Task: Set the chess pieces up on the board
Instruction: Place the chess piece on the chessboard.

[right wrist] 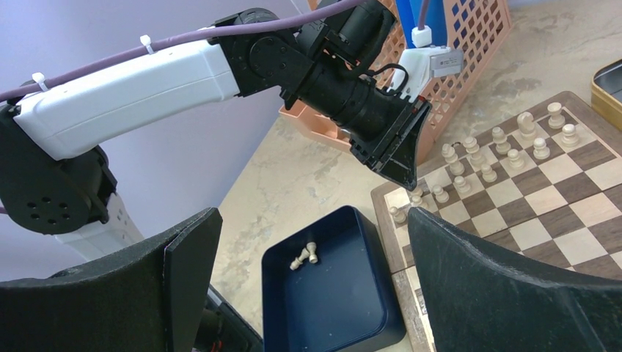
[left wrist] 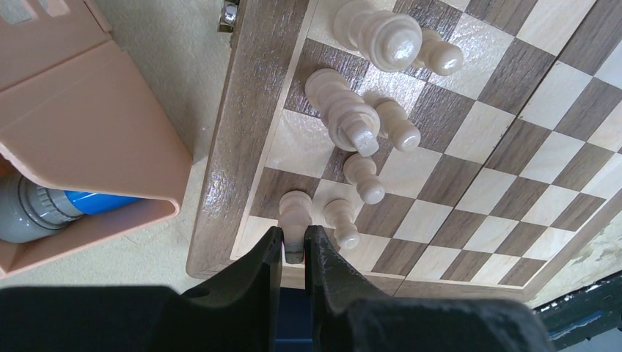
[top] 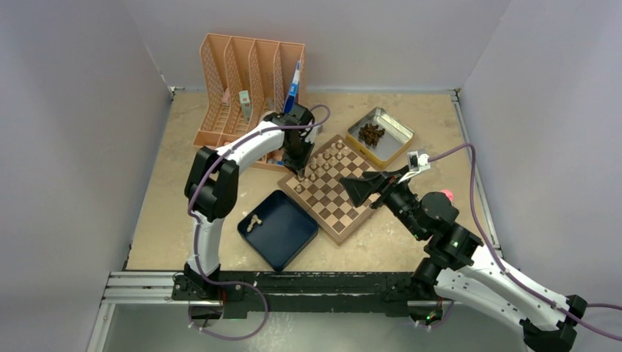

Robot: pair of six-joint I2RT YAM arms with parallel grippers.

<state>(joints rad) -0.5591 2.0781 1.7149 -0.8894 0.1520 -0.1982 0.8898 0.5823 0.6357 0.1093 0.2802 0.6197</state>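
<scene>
- The board point(top: 345, 205) lies on the counter point(top: 169, 213) near its middle, turned so that one corner points toward the arms.
- It sits between a dark blue tray point(top: 290, 246) on its near-left side and an open metal tin point(top: 400, 143) beyond its far-right side.
- Pale chess pieces point(top: 323, 161) stand in two short rows along the board's far-left edge. The rest of the squares are bare.
- The left arm reaches over that edge, with the left pincer point(left wrist: 293, 246) pointing down at the edge square next to the corner nearest the tray.
- Its fingers point(left wrist: 268, 253) are drawn close on either side of a pale back-row piece that stands upright on that square. The wrist view does not settle whether they pinch the piece or only flank it.
- Just beside this piece stands a smaller one, and taller pieces stand further along the row.
- The right pincer point(right wrist: 314, 216) hangs above the board's right part with its fingers spread wide apart and nothing between them.
- A few loose pale pieces point(right wrist: 304, 255) lie on their sides in the tray, close to its far-left wall.
- A heap of dark brown pieces point(top: 372, 133) fills the middle of the tin.
- A peach slotted file rack point(top: 235, 73) stands at the far left of the counter, just beyond the board's left corner, with a blue-and-grey item point(top: 295, 81) in its right-hand slot.
</scene>
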